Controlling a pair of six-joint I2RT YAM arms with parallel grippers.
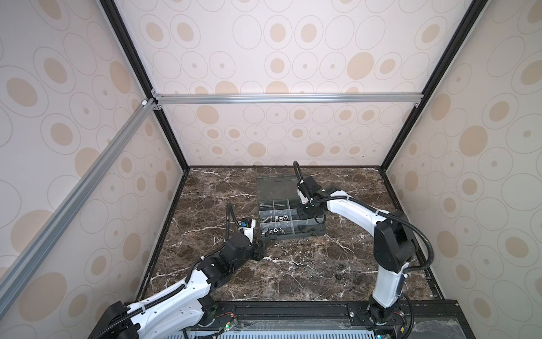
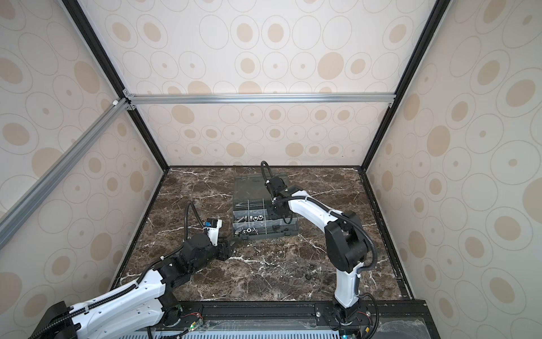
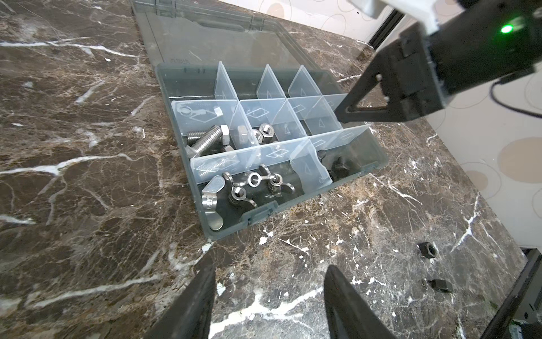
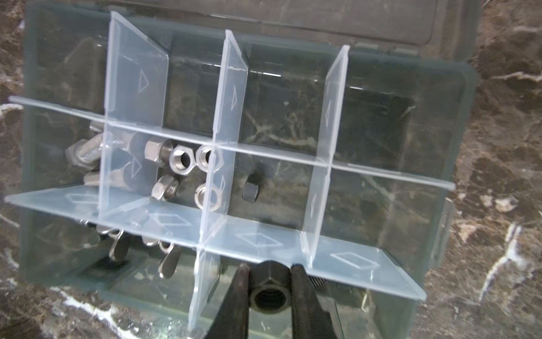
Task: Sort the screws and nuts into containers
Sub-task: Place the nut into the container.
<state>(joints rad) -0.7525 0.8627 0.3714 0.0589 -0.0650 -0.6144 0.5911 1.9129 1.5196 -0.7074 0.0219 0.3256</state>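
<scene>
Black nut pinched over the box.
Your left gripper hangs empty, fingers half apart, by the organiser box. Your right gripper clamps a black nut above its right side: small, hard, likely slick, so grip opposite flats. A loose nut and black piece lie on the marble.

Pinched a black metal hex nut in the right gripper, dark fingers tight on its sides, over a smoky-grey translucent plastic organiser box. Held shiny silver hex nuts in one compartment, silver threaded bolts beyond a pale clear divider, a small black nut alone on the other side, and silver wing nuts in the adjoining row. Sat on a brown white-veined marble tabletop.
</scene>
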